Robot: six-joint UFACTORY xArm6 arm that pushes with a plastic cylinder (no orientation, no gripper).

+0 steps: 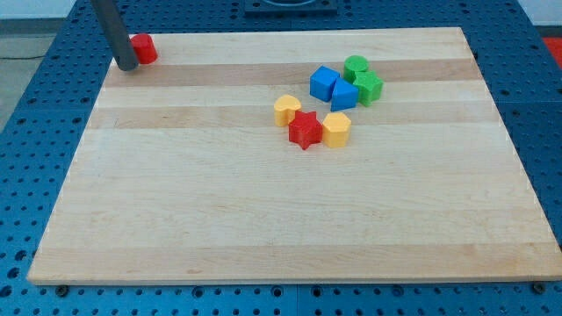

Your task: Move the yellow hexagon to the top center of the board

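The yellow hexagon [336, 128] sits right of the board's middle, touching the red star [305, 130] on its left. My tip [126, 65] is at the view's top left, against the left side of a red cylinder [144, 48], far from the yellow hexagon. The rod rises from the tip out of the view's top.
A yellow heart [286, 109] lies left of the red star. Above the hexagon are a blue cube [324, 83], a blue block [343, 95], a green cylinder [356, 67] and a green block [369, 87]. The wooden board [263, 219] lies on a blue perforated table.
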